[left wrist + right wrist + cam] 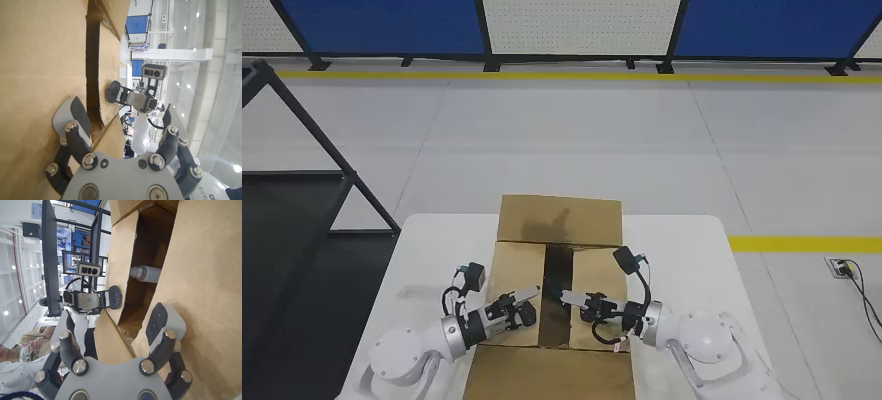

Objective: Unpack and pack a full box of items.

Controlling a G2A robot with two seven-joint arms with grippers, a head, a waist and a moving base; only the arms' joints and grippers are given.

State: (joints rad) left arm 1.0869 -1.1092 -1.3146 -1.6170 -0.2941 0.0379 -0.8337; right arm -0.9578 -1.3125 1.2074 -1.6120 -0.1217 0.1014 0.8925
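Bottle (pixel 146 274) half hidden inside box (pixel 200 266).

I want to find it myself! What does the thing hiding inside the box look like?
Start at the white table, where a brown cardboard box sits. Peek through the dark gap between its two top flaps. In there is a white bottle with a greyish band near its cap, the only pale thing among all the brown cardboard.
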